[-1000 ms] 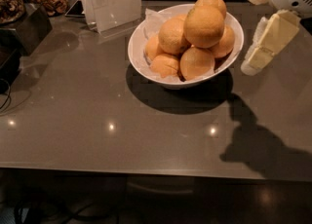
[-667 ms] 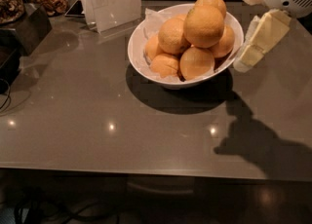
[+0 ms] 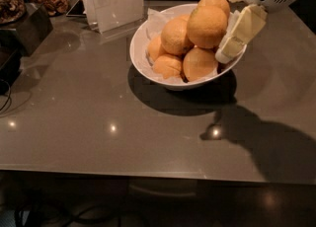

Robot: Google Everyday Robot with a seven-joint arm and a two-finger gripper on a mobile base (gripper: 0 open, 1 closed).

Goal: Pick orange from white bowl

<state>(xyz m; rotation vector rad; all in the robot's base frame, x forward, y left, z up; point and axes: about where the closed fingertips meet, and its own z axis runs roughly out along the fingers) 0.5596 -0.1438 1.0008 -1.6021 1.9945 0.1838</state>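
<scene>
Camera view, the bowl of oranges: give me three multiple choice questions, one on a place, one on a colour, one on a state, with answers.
1. Above the grey table, where is the gripper?
A. at the white bowl's rim on the picture's right
B. over the table's front edge
C. at the far left

2. What colour is the bowl?
A. blue
B. white
C. red

3. How is the largest orange?
A. on the table
B. lifted clear
C. resting on the smaller oranges

Answers: 1 A, it hangs beside the fruit at that rim; 2 B, glossy white sides; 3 C, it sits atop them in the bowl.
</scene>
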